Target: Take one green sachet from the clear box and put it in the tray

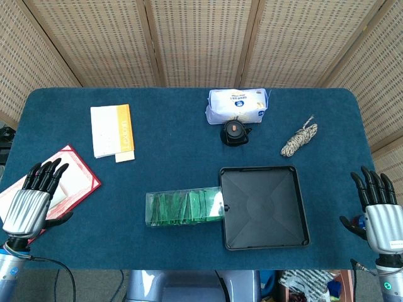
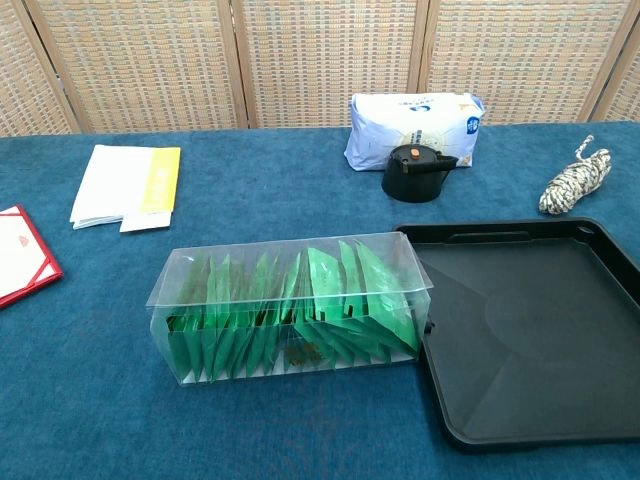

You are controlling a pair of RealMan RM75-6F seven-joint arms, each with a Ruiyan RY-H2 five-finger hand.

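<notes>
A clear box (image 1: pixel 184 207) (image 2: pixel 290 305) full of several green sachets (image 2: pixel 335 300) lies on the blue table, its right end against the black tray (image 1: pixel 264 206) (image 2: pixel 530 330). Nothing lies in the tray. My left hand (image 1: pixel 31 198) hovers at the table's front left edge, fingers apart, holding nothing. My right hand (image 1: pixel 378 207) is at the front right edge, fingers spread and empty. Both hands are well away from the box, and neither appears in the chest view.
A red-edged card (image 1: pixel 75 179) lies under my left hand's side. A white and yellow booklet (image 1: pixel 112 130), a white packet (image 1: pixel 238 106), a black round object with an orange spot (image 1: pixel 234 133) and a coil of rope (image 1: pixel 299 139) sit farther back.
</notes>
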